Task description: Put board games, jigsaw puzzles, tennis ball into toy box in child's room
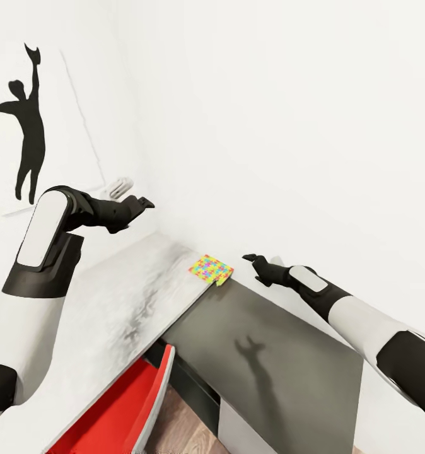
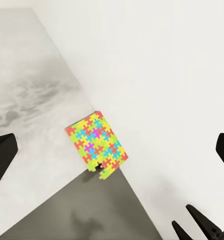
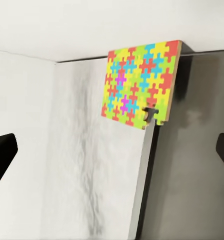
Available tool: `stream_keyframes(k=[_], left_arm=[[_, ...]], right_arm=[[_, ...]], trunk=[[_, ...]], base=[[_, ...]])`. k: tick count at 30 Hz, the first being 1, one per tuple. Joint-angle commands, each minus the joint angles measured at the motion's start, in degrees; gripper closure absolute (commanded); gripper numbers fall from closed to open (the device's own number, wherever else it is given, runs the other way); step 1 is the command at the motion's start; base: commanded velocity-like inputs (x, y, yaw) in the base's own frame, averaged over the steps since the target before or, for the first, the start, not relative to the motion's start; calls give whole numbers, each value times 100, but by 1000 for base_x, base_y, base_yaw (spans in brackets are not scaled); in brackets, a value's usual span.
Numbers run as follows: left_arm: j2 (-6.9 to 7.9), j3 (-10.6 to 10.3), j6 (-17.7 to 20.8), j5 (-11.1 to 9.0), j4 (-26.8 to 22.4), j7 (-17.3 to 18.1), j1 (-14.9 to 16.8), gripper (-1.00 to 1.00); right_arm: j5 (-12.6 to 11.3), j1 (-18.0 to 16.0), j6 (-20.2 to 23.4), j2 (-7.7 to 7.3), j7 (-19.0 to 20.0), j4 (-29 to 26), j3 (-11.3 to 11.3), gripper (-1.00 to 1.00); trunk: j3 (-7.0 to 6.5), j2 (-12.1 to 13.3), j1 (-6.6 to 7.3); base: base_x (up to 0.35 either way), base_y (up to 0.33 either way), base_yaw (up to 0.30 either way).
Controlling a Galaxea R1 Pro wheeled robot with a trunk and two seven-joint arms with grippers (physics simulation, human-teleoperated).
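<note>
A white-walled corner of a room, seen from the robot's head. A table (image 1: 111,302) with a pale grey, mottled top runs along the wall, and a lower dark-topped cabinet (image 1: 288,353) stands against its end. One jigsaw puzzle (image 1: 211,269), a thin square of yellow, pink, green, blue and orange pieces, leans at a tilt at the far corner of the table, against the wall, with one corner poking out over the table's end above the cabinet. It carries no readable writing.

The left gripper (image 1: 144,202) hangs in the air above the table, well apart from the puzzle, fingers spread and holding nothing. The right gripper (image 1: 253,257) hovers over the cabinet, near the puzzle but not touching it, fingers also spread and empty.

A black silhouette picture (image 1: 24,126) of a figure with one arm raised hangs on the left wall. A red chair (image 1: 127,410) sits tucked under the table's front edge, above a wood-plank floor (image 1: 181,422).
</note>
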State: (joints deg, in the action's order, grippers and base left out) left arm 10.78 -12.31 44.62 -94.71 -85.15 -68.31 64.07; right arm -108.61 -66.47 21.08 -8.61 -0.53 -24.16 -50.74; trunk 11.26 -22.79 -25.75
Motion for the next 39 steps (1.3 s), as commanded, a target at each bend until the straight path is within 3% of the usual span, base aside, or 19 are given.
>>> stream_keyframes(k=[1, 13, 39], left_arm=[[3, -5, 21, -40, -2, -51, 9, -100], [-4, -4, 21, -39, -2, -51, 9, -100], [-5, -14, 21, -38, 0, -65, 9, -100]], right_arm=[[-35, -7, 2, -7, -1, -8, -32, -100], [-37, -7, -5, -9, 8, -6, -32, -100], [-37, -7, -6, -8, -6, -1, -32, -100]], trunk=[[13, -13, -4], [13, -13, -4], [13, -13, -4]], base=[[0, -15, 280], [0, -7, 160], [0, 44, 13]])
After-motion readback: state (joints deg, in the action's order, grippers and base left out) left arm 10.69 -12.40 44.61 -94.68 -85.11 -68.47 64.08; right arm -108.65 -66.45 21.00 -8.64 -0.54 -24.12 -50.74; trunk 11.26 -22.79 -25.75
